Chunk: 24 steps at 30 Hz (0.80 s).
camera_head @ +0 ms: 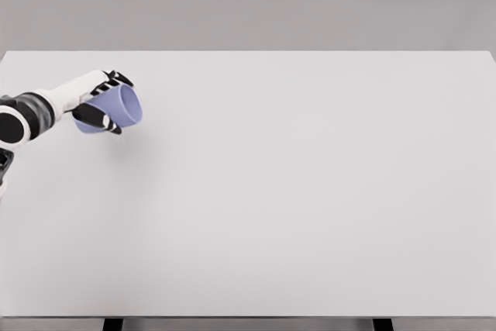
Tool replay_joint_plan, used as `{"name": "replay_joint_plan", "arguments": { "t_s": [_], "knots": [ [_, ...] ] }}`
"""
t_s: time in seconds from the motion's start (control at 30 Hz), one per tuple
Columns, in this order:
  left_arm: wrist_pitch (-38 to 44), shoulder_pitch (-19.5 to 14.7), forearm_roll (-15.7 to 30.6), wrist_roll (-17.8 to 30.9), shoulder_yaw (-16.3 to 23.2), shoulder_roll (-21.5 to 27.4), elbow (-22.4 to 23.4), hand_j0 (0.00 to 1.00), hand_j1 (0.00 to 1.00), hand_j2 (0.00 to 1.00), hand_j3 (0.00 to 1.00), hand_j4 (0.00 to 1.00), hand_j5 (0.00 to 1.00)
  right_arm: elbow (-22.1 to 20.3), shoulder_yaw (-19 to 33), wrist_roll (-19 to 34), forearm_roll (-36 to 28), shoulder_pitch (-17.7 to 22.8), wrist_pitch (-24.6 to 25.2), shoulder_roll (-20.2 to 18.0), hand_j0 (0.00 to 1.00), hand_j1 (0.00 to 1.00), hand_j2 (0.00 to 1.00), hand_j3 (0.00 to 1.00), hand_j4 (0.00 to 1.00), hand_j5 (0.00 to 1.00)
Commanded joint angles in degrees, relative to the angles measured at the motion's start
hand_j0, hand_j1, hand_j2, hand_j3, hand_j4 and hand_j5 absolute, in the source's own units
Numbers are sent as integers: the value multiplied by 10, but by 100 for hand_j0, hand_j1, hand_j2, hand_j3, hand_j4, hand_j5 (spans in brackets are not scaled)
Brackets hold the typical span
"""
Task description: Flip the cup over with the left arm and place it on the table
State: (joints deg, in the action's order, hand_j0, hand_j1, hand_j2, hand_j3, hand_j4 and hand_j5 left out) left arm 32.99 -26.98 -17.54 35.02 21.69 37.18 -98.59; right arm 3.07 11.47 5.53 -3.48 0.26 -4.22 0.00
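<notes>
Blue cup (118, 108) held tilted above tabletop (294, 191), left hand (99, 102) fingers wrapped round wall; probably light, stiff, smooth-sided.

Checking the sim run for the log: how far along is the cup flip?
Done: the left hand has grasped the light blue plastic cup. In hand: the cup is tilted on its side, seemingly held above the white table, mid-flip. Left: turn it fully, set it down, release.

Lavender-blue cup (118, 109), tipped on its side — held above the white table's far-left area, mouth facing right.
</notes>
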Motion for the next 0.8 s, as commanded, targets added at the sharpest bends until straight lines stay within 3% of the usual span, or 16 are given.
{"name": "replay_joint_plan", "arguments": {
  "t_s": [0.0,0.13,0.27,0.37,0.77],
  "knots": [
    [-2,0,20,0,-24,2,-1,65,65,65,65,65,65,0,0,0,0,0,0,0,100,100,100,100,100,100],
    [-2,4,66,0,-52,1,0,65,65,65,65,65,65,0,0,0,0,0,0,0,100,100,100,100,100,100],
    [-2,6,73,0,-74,-4,0,65,65,65,65,65,65,0,0,0,0,0,0,0,100,100,100,100,100,100],
    [-1,6,108,0,-86,-4,3,65,65,65,65,65,65,0,0,0,1,0,1,0,100,100,100,100,100,100],
    [0,13,107,0,-130,-64,18,66,66,66,66,66,66,0,0,0,0,0,0,0,100,100,100,100,100,100]
  ]
}}
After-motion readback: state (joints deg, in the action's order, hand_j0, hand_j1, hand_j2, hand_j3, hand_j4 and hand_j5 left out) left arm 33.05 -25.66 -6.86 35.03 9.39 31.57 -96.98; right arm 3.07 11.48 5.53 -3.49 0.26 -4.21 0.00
